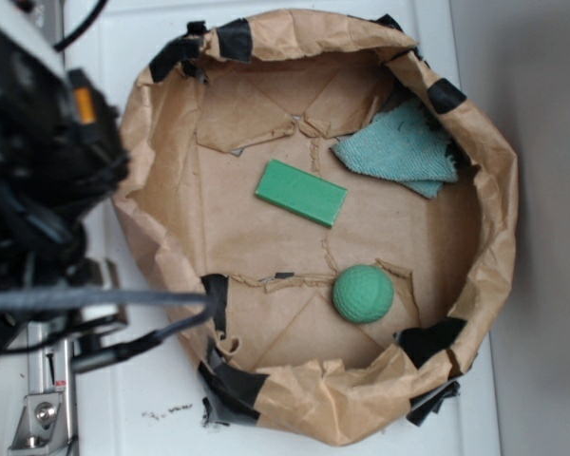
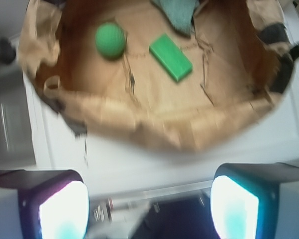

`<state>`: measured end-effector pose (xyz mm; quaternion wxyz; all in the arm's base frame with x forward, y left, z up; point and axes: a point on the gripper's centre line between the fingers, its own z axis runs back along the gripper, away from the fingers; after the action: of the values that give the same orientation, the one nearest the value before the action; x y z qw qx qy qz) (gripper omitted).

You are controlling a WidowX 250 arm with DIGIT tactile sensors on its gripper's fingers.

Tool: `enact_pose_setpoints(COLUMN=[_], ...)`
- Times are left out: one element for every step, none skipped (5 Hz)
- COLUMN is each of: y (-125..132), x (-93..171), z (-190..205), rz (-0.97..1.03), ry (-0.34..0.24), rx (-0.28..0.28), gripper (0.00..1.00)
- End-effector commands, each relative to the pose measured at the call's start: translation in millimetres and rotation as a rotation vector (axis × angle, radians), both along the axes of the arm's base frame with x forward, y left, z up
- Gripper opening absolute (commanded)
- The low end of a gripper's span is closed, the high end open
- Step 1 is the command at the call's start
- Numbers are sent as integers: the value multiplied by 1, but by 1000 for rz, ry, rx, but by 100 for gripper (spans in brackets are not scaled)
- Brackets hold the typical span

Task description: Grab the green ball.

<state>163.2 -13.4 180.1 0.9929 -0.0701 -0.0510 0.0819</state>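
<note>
One step is in hand: the approach. The claw (image 2: 149,199) hangs with jaws apart, outside the paper basin (image 1: 499,190); the green ball (image 1: 363,294) lies inside, beside the green block (image 1: 301,192). Next it needs reaching over the rim.

The robot arm (image 1: 38,180) is seen at the left edge of the exterior view as a dark, blurred mass of links and cables. In the wrist view, the hand (image 2: 149,209) is shown at the bottom of the frame, its two fingers (image 2: 62,209) set wide apart, with nothing held between them.
</note>
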Motion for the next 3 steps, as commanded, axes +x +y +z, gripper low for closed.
enact_pose_setpoints(y=[1, 4, 5], x=[62, 100, 126], z=[-12, -30, -61], rz=[149, 198, 210], ry=[-107, -123, -126], rx=[-46, -25, -13], gripper=[100, 100, 100])
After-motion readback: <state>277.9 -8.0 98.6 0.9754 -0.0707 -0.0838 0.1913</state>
